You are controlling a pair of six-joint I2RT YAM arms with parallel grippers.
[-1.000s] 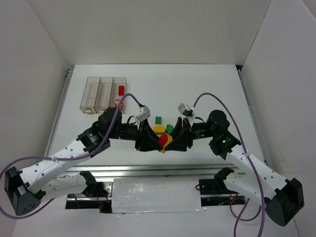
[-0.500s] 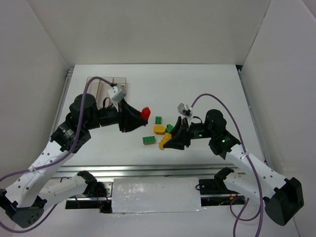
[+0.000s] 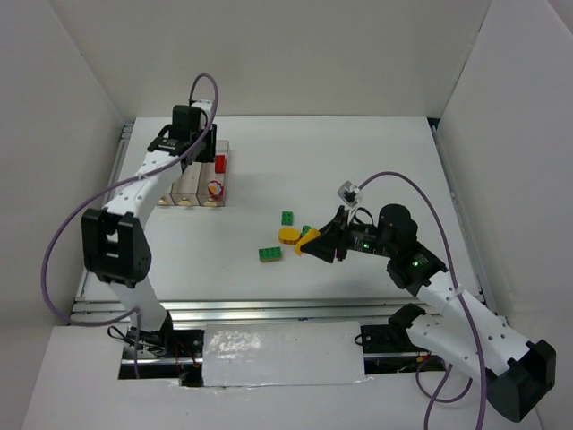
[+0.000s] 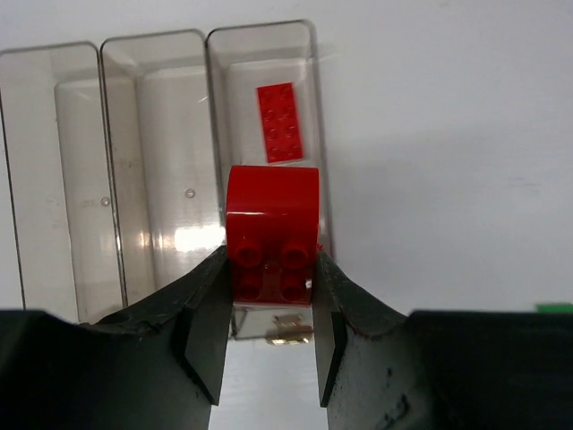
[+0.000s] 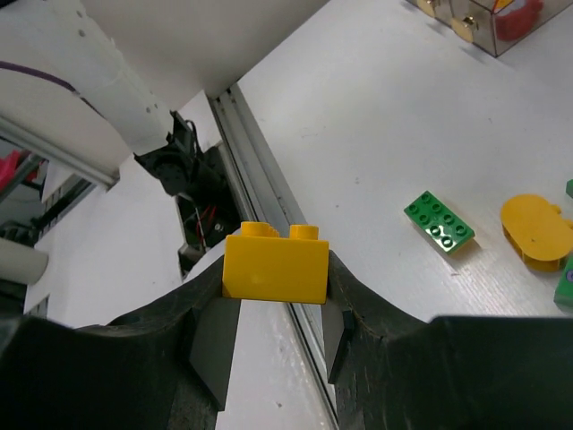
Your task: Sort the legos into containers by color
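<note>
Left wrist camera: the left gripper [image 4: 269, 279] clamps a glossy red brick [image 4: 271, 215], curved on one side, four studs showing, over the containers' [image 4: 54, 179] end compartment, where a flat red plate [image 4: 279, 122] lies. The right gripper [image 5: 275, 288] pinches a yellow two-stud brick [image 5: 273, 267], well apart from the containers.

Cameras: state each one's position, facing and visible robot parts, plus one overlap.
Top external: above, behind the arms, facing down on the table; both arms show.
Left wrist: faces down over the containers; left hand grips a red brick.
Right wrist: faces the table's near edge; right hand grips a yellow brick.
Shared: top and right wrist show the flat green brick.
</note>
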